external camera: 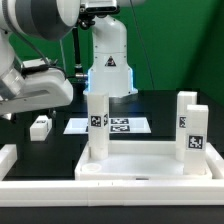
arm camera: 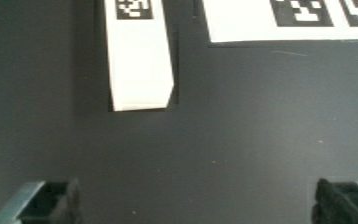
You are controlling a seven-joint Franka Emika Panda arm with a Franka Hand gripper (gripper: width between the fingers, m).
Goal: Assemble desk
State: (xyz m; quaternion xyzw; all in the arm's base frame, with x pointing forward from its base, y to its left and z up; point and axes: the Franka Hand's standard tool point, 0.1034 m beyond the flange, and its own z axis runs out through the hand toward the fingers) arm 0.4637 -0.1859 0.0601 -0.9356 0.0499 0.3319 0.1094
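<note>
The desk top [external camera: 150,165], a wide white tray with a raised rim, is lying on the black tabletop [external camera: 60,150] near the camera in the exterior view, filling the middle and the exterior view's right of the near edge. Three white block legs are standing upright on it: one leg [external camera: 97,125] at its far corner toward the exterior view's left, and two more legs at the exterior view's right, each showing a black-and-white square tag on its facing side. A smaller loose leg [external camera: 40,126] is lying apart on the tabletop at the exterior view's left, farther back than the tray. In the wrist view the same loose leg [arm camera: 140,60] is lying flat on the black surface, tagged at one end, just beside the marker board [arm camera: 291,20] but not touching it; the same marker board [external camera: 110,125] is showing in the exterior view as a flat white sheet beyond the tray, partly hidden behind the standing leg. A long white border rail [external camera: 60,188] is running along the near edge of the scene. The robot's arm is hanging over the exterior view's upper left, its white base [external camera: 110,60] standing at the far side. The fingers [arm camera: 48,200] are spread wide apart at the two sides of the wrist view, with the gripper [arm camera: 197,203] holding nothing and hovering above bare tabletop.
</note>
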